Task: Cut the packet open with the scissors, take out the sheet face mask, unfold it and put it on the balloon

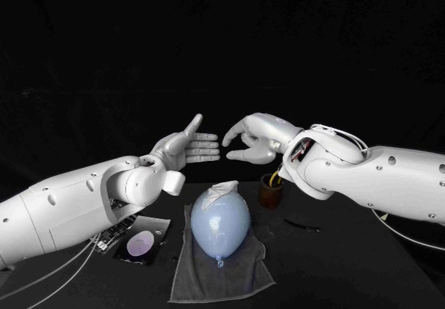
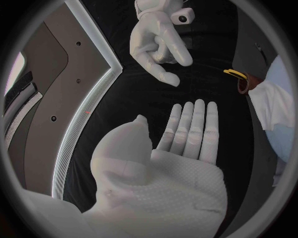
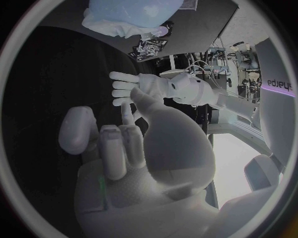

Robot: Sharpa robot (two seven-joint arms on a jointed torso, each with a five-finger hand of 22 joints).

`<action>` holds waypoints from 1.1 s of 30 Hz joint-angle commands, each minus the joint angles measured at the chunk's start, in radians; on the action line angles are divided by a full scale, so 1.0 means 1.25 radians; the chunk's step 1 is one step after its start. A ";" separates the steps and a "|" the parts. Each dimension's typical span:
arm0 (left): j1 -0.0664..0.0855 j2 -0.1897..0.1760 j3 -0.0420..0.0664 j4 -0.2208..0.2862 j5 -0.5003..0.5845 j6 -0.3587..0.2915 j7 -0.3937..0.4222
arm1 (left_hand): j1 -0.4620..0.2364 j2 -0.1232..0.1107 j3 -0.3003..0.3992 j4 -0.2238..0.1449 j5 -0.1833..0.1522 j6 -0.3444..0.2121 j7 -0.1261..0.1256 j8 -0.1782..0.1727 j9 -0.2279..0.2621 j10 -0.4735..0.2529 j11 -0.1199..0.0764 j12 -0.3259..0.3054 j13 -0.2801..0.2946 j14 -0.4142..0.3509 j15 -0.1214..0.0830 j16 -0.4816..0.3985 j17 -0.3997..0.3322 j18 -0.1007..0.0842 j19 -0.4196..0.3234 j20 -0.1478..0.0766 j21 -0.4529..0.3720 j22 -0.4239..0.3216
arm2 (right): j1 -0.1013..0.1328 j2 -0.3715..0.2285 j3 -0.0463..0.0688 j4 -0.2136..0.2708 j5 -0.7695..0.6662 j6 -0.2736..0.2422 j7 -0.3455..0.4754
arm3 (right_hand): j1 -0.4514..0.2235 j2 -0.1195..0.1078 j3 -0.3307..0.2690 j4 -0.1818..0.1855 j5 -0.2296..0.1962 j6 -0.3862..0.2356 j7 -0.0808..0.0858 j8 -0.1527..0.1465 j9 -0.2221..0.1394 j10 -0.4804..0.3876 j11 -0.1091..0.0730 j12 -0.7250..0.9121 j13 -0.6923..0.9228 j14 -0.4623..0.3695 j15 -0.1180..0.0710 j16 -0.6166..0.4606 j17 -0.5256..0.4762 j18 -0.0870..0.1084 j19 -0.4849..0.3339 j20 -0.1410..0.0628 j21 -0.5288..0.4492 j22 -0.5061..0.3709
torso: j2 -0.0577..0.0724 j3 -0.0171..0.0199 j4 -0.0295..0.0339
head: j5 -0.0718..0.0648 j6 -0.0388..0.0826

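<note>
Presently, in the head view, both hands hang above the desk (image 1: 357, 261) and hold nothing. The left hand (image 1: 190, 149) is flat, fingers straight and side by side, thumb raised. The right hand (image 1: 249, 138), just beside it, has its fingers curled in. Below and between them the balloon (image 1: 220, 222) lies on a grey towel (image 1: 232, 278). The sheet face mask (image 1: 220, 189) sits bunched on the balloon's end nearest the hands, not yet spread. The packet (image 1: 141, 243) lies under the left forearm. The scissors (image 1: 274, 179) stand in a brown cup (image 1: 270, 197) under the right wrist.

Left wrist view: the left hand (image 2: 180, 144) shows an empty palm. The right hand (image 2: 156, 42) is curled just beyond its fingertips. The mask (image 2: 268, 104) rests against the balloon (image 2: 287, 130), off to the side near the cup (image 2: 246, 85).

Right wrist view: the right hand (image 3: 124, 153) closes on nothing. The left hand (image 3: 133, 85) is beyond it, and the mask (image 3: 109, 27) and balloon (image 3: 139, 9) lie further off.

Assessment: the mask is likely thin, damp, limp and self-clinging, and it would tear under a hard pull. Take it by fingertip pinches at two opposite edges. The balloon is light and apt to roll, so press gently.
</note>
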 commanded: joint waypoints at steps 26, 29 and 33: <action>-0.030 -0.083 -0.012 0.016 -0.010 0.027 0.094 | 0.194 -0.005 -0.059 -0.002 0.002 0.010 0.022 0.012 -0.004 0.018 -0.010 -0.001 0.000 0.010 -0.008 -0.010 0.009 0.012 0.010 0.001 0.007 0.000 | -0.119 0.068 -0.012 -0.094 -0.120 0.071 0.022 | -0.030 -0.016 0.000 0.009 -0.002 0.005 -0.003 -0.022 -0.030 0.045 0.002 -0.059 0.162 0.080 0.007 -0.005 0.191 0.018 -0.034 0.009 -0.079 0.082 | 0.004 -0.0018 0.0007 | 0.022 -0.055; -0.031 -0.083 -0.012 0.017 -0.010 0.028 0.095 | 0.195 -0.005 -0.059 -0.002 0.002 0.010 0.022 0.012 -0.004 0.019 -0.010 -0.001 0.000 0.010 -0.008 -0.010 0.009 0.012 0.010 0.001 0.007 0.000 | -0.127 0.085 -0.013 -0.112 -0.127 0.080 0.020 | -0.031 -0.018 -0.002 0.009 -0.002 0.002 -0.002 -0.025 -0.032 0.045 0.003 -0.059 0.162 0.080 0.008 -0.004 0.193 0.018 -0.035 0.009 -0.080 0.082 | 0.003 -0.0013 0.0004 | 0.025 -0.059; -0.032 -0.082 -0.012 0.018 -0.010 0.029 0.094 | 0.196 -0.005 -0.060 -0.002 0.001 0.010 0.022 0.012 -0.003 0.019 -0.010 -0.001 0.000 0.010 -0.008 -0.010 0.010 0.012 0.010 0.001 0.007 0.000 | -0.132 0.097 -0.014 -0.123 -0.129 0.089 0.020 | -0.033 -0.019 -0.003 0.011 -0.002 -0.001 0.000 -0.028 -0.034 0.044 0.004 -0.059 0.162 0.081 0.008 -0.004 0.195 0.017 -0.034 0.009 -0.079 0.083 | 0.003 -0.0013 0.0006 | 0.027 -0.062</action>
